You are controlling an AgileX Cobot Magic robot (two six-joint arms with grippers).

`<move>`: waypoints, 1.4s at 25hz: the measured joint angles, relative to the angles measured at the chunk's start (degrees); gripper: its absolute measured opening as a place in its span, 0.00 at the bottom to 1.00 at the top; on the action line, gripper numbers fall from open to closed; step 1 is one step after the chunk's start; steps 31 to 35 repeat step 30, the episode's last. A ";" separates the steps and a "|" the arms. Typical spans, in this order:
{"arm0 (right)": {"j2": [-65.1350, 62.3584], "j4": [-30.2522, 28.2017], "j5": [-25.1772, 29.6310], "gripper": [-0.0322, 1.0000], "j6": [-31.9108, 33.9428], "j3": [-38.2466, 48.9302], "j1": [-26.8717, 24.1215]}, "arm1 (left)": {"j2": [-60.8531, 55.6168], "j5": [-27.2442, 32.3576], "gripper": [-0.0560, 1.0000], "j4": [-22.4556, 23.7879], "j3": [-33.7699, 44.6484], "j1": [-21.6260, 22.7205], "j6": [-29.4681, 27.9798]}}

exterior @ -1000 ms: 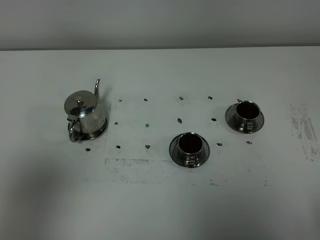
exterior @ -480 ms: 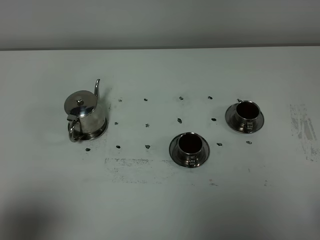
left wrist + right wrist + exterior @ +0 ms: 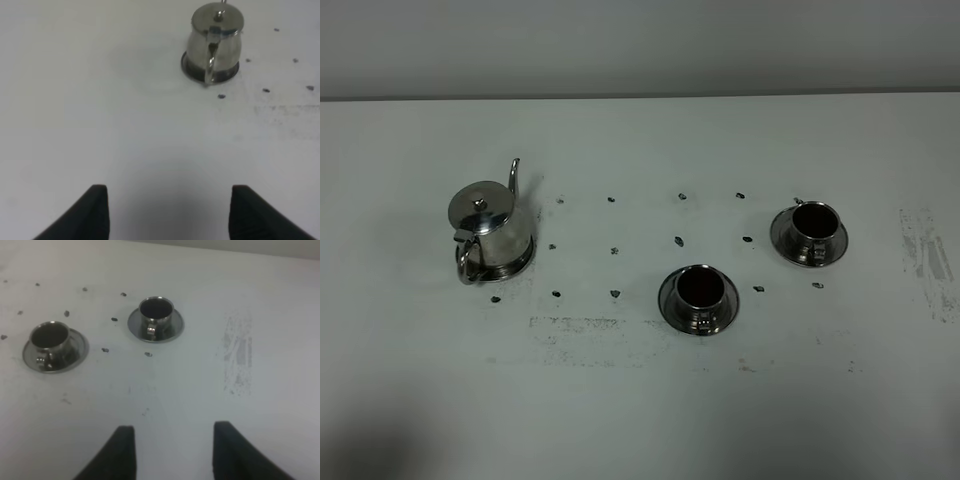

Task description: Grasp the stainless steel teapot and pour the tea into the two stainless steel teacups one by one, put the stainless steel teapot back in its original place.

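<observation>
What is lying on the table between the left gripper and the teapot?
Nothing: in the left wrist view, only bare white table lies between the open left gripper and the stainless steel teapot.

We are seeing the stainless steel teapot (image 3: 214,42) losing its spout at twelve o'clock; its steel disc (image 3: 520,264) is mostly hiding underneath.

Not much of the robot on show tbh, only the finger tips poking into the two wrist views. Left fingers (image 3: 95,212) are matte black, chunky wedges with squared-off tops and sloped outer edges. Right fingers (image 3: 122,452) look the same: plain black, no screws, cables or markings visible on any of them.
</observation>
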 joint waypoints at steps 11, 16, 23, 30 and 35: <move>0.00 0.00 0.00 0.39 0.00 0.00 0.00 | -0.23 0.09 0.54 1.50 0.00 -0.66 -1.56; 0.00 0.00 0.00 0.39 0.00 0.00 0.00 | -0.17 0.09 0.54 1.52 0.00 -0.66 -1.56; 0.00 0.00 0.00 0.39 0.00 0.00 0.00 | -0.17 0.09 0.54 1.52 0.00 -0.66 -1.56; 0.00 0.00 0.00 0.39 0.00 0.00 0.00 | -0.17 0.09 0.54 1.52 0.00 -0.66 -1.58; 0.00 0.00 0.00 0.39 0.00 0.00 0.00 | -0.17 0.09 0.54 1.52 0.00 -0.66 -1.58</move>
